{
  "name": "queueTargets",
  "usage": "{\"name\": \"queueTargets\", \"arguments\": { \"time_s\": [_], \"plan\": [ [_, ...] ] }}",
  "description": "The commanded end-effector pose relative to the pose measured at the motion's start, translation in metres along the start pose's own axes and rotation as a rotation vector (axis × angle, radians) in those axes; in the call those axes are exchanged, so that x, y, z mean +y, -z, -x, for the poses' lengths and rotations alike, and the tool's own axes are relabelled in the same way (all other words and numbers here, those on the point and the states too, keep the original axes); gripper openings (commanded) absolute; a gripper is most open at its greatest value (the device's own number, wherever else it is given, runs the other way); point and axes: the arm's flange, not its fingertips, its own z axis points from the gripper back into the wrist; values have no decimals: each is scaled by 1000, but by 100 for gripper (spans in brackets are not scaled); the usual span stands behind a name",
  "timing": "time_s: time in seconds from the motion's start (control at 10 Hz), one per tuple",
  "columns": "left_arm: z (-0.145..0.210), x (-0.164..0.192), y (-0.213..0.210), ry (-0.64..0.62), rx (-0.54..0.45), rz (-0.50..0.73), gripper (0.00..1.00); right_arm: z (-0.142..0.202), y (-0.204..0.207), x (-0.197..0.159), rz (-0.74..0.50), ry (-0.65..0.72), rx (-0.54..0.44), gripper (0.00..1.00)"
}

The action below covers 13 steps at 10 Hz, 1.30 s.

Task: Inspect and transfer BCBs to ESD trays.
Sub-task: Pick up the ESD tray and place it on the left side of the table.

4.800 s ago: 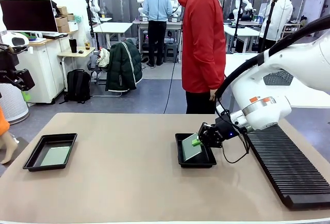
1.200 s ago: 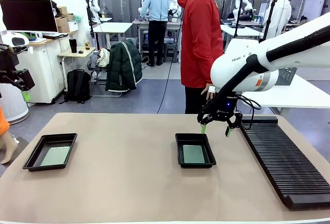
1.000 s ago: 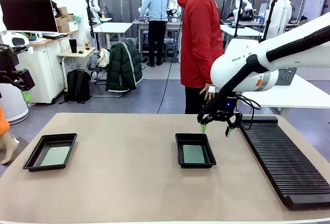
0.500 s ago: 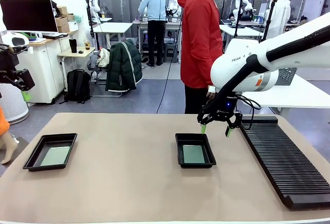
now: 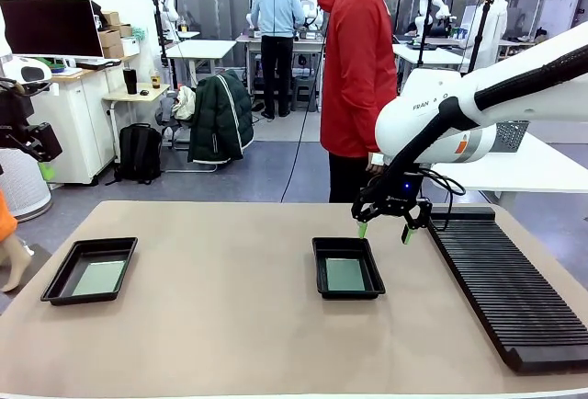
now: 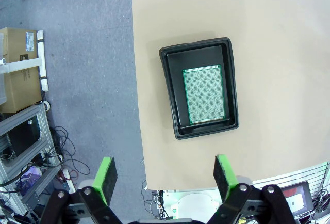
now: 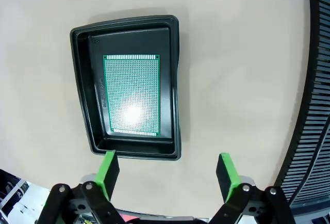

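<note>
Spanning a busy lab, tan table [image 5: 230, 325].

Bright, even overhead indoor light, all views sharp. Soft faint shadows on the counter [image 5: 230, 307] in the front view. Right wrist view: white glare spot on the green board [image 7: 132, 95], washing out its dot pattern. Wide-angle bend at the wrist-view edges, the ribbed rack [image 7: 312, 131] curves. Left wrist view has no glare, colours flat.

Right gripper [image 5: 385, 232] hovers open above the middle tray [image 5: 348, 268] holding a green board [image 5: 345, 274].
</note>
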Motion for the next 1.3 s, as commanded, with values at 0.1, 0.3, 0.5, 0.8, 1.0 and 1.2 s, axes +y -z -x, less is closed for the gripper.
{"name": "queueTargets", "arguments": {
  "time_s": [0.1, 0.3, 0.5, 0.8, 1.0, 1.2],
  "plan": [
    [0, 0, 0, 0, 0, 0, 100, 0, 0, 0, 0, 0, 0, 100],
    [3, -29, -6, -30, 9, 47, 100, 16, -16, -33, -166, -24, -14, 100],
    [2, -59, -11, -48, 24, 82, 100, 27, -25, -60, -261, -11, -42, 100],
    [5, -131, -14, -76, 18, 119, 100, 35, -37, -109, -380, -36, -56, 100],
    [7, -185, -12, -73, 10, 155, 100, 34, -36, -142, -451, -40, -45, 100],
    [6, -241, -5, -74, 8, 169, 100, 29, -35, -174, -494, -59, -42, 100]
  ]
}}
